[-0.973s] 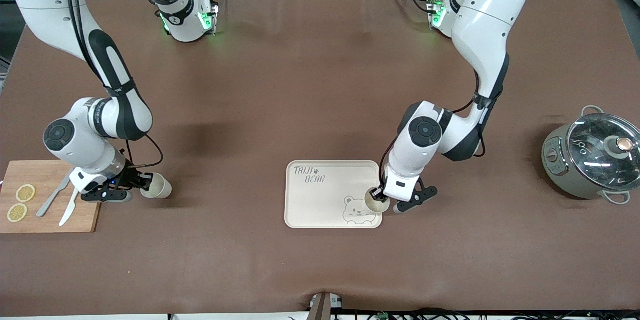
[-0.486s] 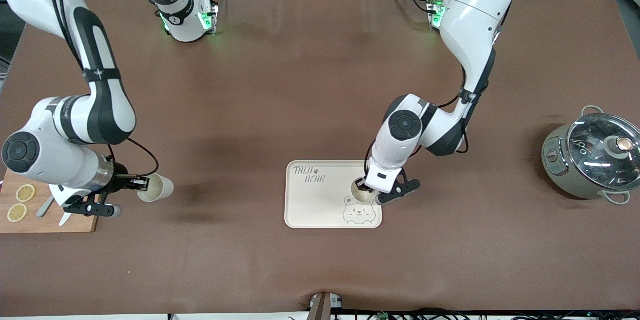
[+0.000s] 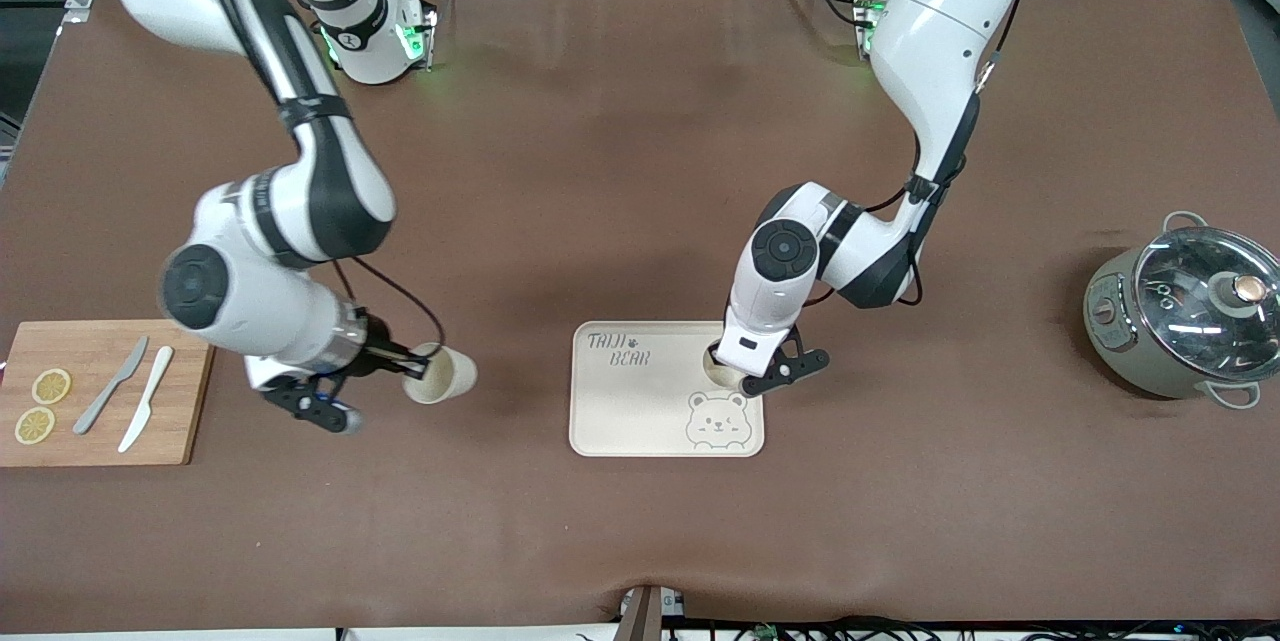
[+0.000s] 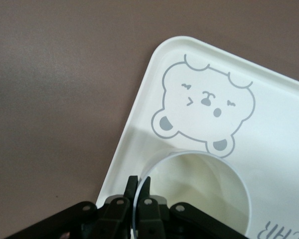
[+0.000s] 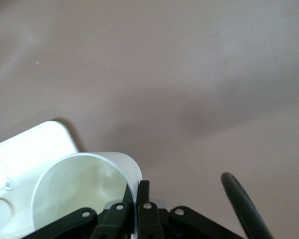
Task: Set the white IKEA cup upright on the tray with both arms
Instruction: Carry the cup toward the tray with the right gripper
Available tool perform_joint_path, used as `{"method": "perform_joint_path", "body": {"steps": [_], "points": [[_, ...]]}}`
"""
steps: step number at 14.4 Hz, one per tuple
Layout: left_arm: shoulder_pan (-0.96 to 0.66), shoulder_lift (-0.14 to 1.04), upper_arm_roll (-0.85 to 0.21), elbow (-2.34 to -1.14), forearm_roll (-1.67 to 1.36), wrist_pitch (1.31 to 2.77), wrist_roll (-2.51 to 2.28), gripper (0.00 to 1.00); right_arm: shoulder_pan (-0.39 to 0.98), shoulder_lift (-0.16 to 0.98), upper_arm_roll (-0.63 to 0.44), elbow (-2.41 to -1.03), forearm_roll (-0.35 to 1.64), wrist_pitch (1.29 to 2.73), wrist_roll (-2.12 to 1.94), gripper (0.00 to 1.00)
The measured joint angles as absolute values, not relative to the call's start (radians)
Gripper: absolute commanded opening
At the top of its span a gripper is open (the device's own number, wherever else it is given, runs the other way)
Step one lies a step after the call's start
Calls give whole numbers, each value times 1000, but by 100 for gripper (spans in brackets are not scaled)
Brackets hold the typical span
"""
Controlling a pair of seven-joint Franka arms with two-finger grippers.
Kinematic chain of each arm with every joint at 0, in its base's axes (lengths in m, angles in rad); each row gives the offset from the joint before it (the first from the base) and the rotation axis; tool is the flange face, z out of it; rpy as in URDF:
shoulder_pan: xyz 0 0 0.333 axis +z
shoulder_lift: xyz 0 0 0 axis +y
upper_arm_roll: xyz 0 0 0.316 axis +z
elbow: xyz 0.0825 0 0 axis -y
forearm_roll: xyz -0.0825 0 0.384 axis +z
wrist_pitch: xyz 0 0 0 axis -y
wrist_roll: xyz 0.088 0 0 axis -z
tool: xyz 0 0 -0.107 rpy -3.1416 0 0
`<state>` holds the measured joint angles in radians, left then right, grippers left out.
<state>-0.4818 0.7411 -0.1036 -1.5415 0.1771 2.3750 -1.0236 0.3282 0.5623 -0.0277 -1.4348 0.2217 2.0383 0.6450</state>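
Resting on the cream tray (image 3: 640, 401), beside the bear drawing, one white cup (image 4: 204, 194) is pinched at its rim by the left claw (image 4: 138, 186). Second white cup (image 3: 440, 374), tilted, hangs clamped by its rim in the right claw (image 3: 405, 361) over bare desk (image 3: 640, 171) between tray and cutting board (image 3: 100, 441). Pot (image 3: 1190, 311) at the left arm's end.

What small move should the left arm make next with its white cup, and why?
Probably lower it and let go. The left hand is shut on the rim of a white cup, which sits upright over the cream rectangular bear-printed tray, above the bear drawing. The right hand holds a second white cup over bare brown table.
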Motion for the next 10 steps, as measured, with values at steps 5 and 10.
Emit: {"method": "perform_joint_path", "body": {"steps": [5, 10], "points": [[-483, 741, -100, -1542, 216, 2371, -1023, 100, 456, 690, -30, -1312, 222, 2152, 879, 0], [-475, 740, -97, -1540, 255, 2364, -1087, 100, 554, 778, -35, -1286, 164, 2270, 1025, 0]]}}
